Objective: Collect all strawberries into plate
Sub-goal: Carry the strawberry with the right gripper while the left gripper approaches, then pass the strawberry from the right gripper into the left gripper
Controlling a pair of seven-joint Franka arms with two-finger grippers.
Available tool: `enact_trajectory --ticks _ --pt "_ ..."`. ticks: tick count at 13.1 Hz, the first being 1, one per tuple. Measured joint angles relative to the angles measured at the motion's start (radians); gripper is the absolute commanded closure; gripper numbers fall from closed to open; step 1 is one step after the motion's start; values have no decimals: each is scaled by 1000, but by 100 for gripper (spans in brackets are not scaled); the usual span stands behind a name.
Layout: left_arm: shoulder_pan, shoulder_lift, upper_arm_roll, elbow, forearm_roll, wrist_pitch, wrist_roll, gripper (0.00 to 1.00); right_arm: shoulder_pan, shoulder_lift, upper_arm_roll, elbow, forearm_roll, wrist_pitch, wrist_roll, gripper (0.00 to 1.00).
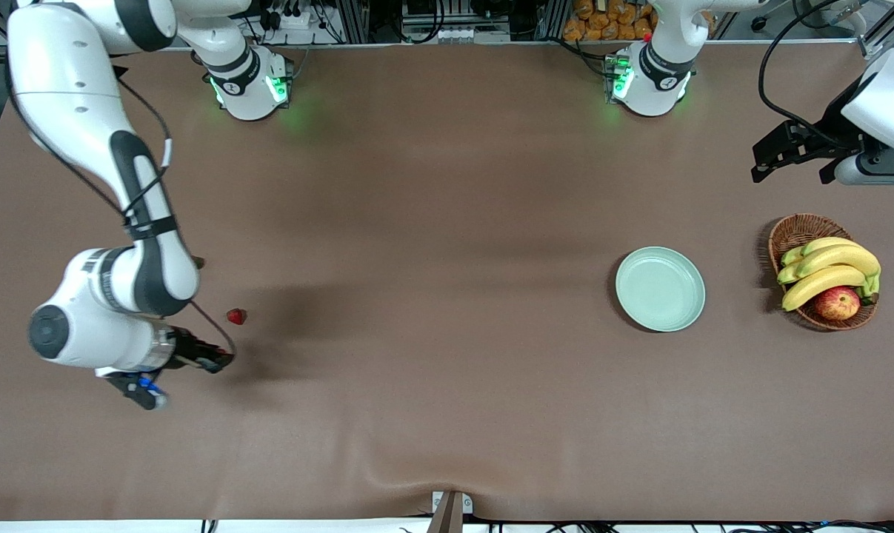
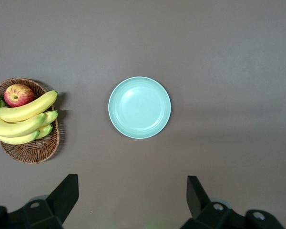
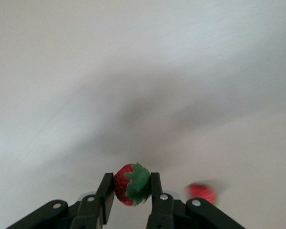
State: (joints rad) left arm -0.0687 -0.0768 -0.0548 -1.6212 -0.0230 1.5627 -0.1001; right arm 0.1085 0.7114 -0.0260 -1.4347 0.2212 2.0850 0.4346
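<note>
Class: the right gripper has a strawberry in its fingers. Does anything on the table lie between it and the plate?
Nothing visible does. The right gripper holds a strawberry; bare table runs from there to the plate. The basket sits past the plate.

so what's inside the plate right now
Nothing: the plate is bare in both the front and left wrist views, no strawberry in it. One strawberry is clamped in the right gripper; another strawberry on the table lies at the right arm's end.
</note>
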Motion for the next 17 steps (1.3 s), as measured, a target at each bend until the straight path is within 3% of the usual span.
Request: enact_trajectory --ticks 2,5,6,10,13,15,17 --pt "-4 4 -1 -2 0 0 0 0 110 0 4 2 76 0 3 100" --pt "-25 25 -3 -4 -1 3 -26 0 293 3 3 1 351 17 4 100" --pt "-38 40 -4 -4 -1 13 -36 0 353 8 3 0 403 68 5 100" --pt "-115 114 -12 -6 -1 37 -90 0 545 69 3 -4 470 298 14 96" --pt "-148 150 -23 -21 -1 88 -125 0 643 137 2 19 565 375 13 92" --pt "-160 176 -31 -53 -1 160 -156 0 685 171 2 64 593 378 13 69" --pt "-194 221 -32 -85 -1 251 -211 0 714 189 2 87 602 376 13 33"
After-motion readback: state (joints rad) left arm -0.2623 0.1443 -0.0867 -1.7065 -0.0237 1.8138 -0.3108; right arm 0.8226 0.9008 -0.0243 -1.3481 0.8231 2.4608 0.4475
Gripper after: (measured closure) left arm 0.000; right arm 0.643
